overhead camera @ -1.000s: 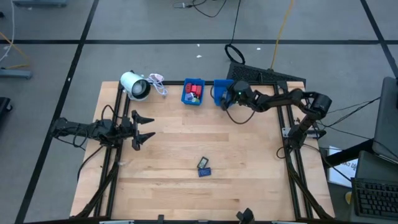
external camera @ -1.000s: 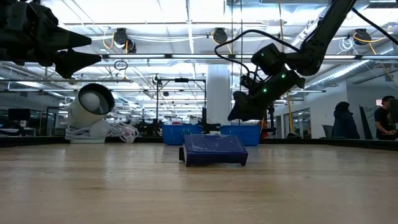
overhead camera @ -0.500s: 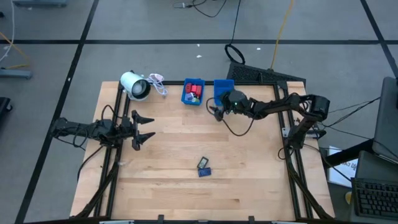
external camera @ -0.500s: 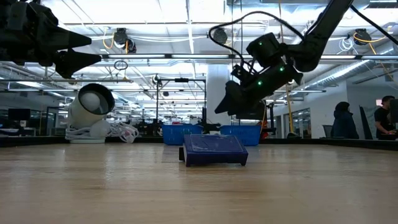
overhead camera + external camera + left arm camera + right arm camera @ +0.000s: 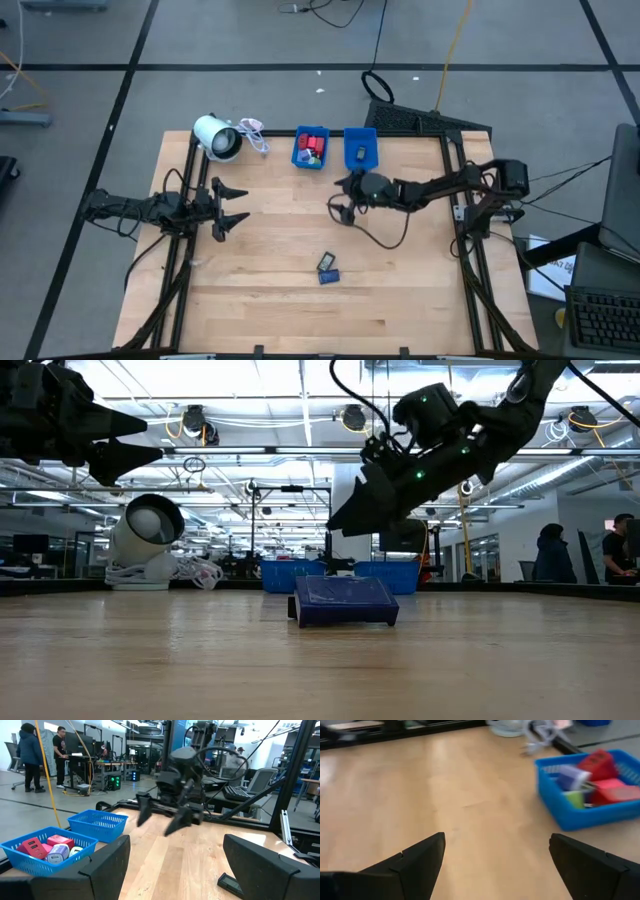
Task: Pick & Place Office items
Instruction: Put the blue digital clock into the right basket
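Two small office items lie near the table's middle front: a dark piece (image 5: pixel 326 262) and a flat blue piece (image 5: pixel 329 277), which shows close up in the low view (image 5: pixel 343 601). More red, pink and pale pieces (image 5: pixel 594 775) sit in the left blue bin (image 5: pixel 311 147). My right gripper (image 5: pixel 340 197) hangs open above bare wood, on the near side of the right blue bin (image 5: pixel 361 148) and clear of the table (image 5: pixel 350 520). At the left edge my left gripper (image 5: pixel 232 205) waits open, pointing level across the table.
A white lamp (image 5: pixel 216 137) with a tangle of white cord (image 5: pixel 252 133) lies at the far left corner. Both blue bins stand side by side at the far edge. Bare wood (image 5: pixel 290 225) stretches between the two grippers. People stand in the room beyond the table.
My right gripper has swung from over the right blue bin toward the table's near edge and a little left, staying open and clear of the table. The bin now shows uncovered.
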